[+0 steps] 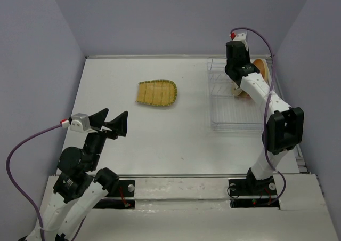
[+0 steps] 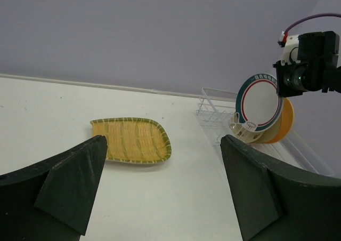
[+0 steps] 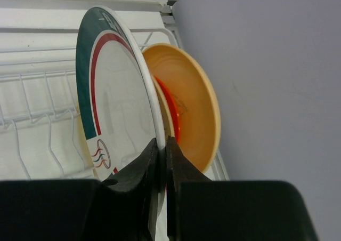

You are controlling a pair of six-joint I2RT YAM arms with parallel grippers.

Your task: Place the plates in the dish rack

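Nearest the bases, the left tool [image 1: 113, 121] is held above the table [image 1: 160, 150] with its fingers spread wide and nothing between them. Further out, the yellow-green fan-shaped plate [image 1: 156, 93] lies flat on the table, apart from everything else. Since its low rim rests on the surface, it may be pushed along rather than lifted if the fingers are brought in too shallow.

At the far right, the right tool [image 3: 161, 158] is clamped on the rim of the white plate with the dark green rim [image 3: 114, 107], held upright at the dish rack [image 1: 226, 115], just in front of the small orange-red plate [image 3: 169, 105] and the yellow-orange plate [image 3: 194, 107]. Whether its lower edge is seated between dividers cannot be told. If it is released unseated, it could tip or roll and be knocked against the plates behind. The narrow pinch could also let it pivot.
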